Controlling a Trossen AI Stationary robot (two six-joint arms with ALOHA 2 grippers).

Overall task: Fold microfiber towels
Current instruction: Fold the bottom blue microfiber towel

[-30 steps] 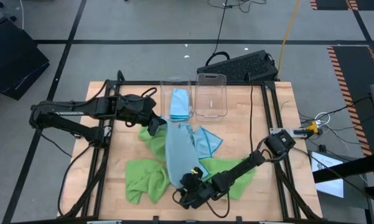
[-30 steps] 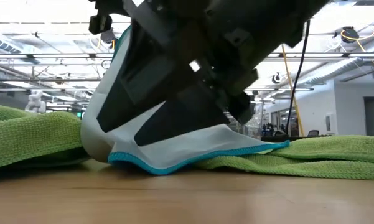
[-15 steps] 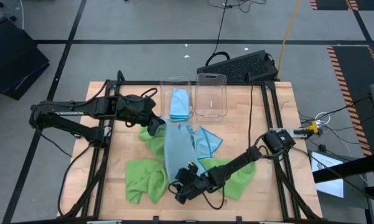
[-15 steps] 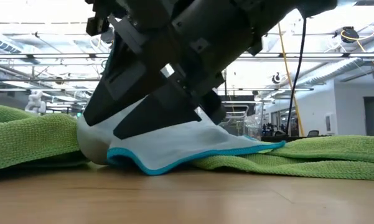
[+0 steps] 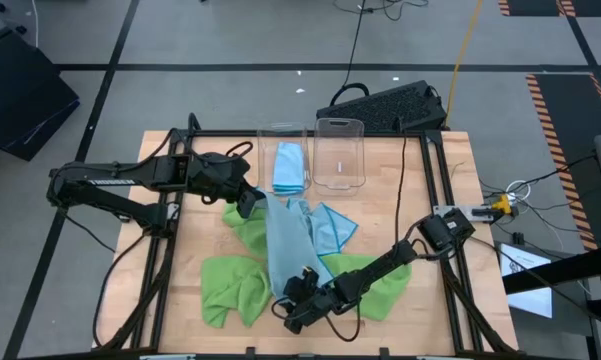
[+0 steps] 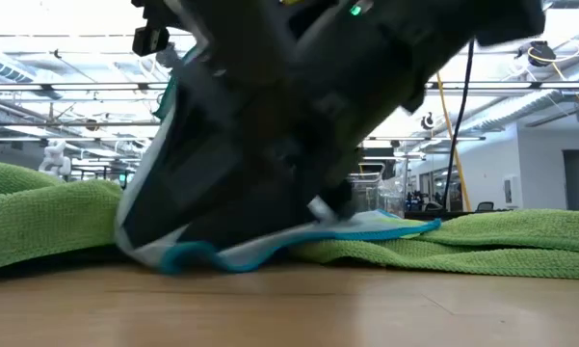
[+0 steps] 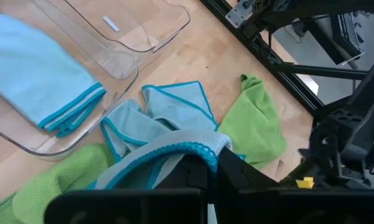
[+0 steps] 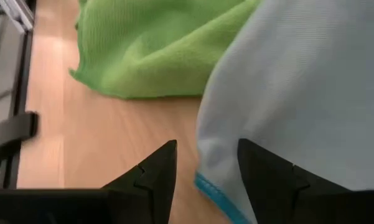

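Right pincer (image 8: pixel 202 168) straddles blue towel's (image 8: pixel 311 93) hem, hidden overhead.

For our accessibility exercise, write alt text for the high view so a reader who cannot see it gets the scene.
Seen from above, a light blue towel stretches between the left hand, shut on its far end, and the right hand at its near edge. Lime green towels lie crumpled around it on the wooden table. Behind stand two clear bins, one holding a folded blue towel.

Stretched towel (image 5: pixel 280 245): light blue, teal edging
Loose towels (image 5: pixel 230 290): lime green
Bins (image 5: pixel 339 153): clear
Table (image 5: pixel 200 235): pale wood
Arms: black
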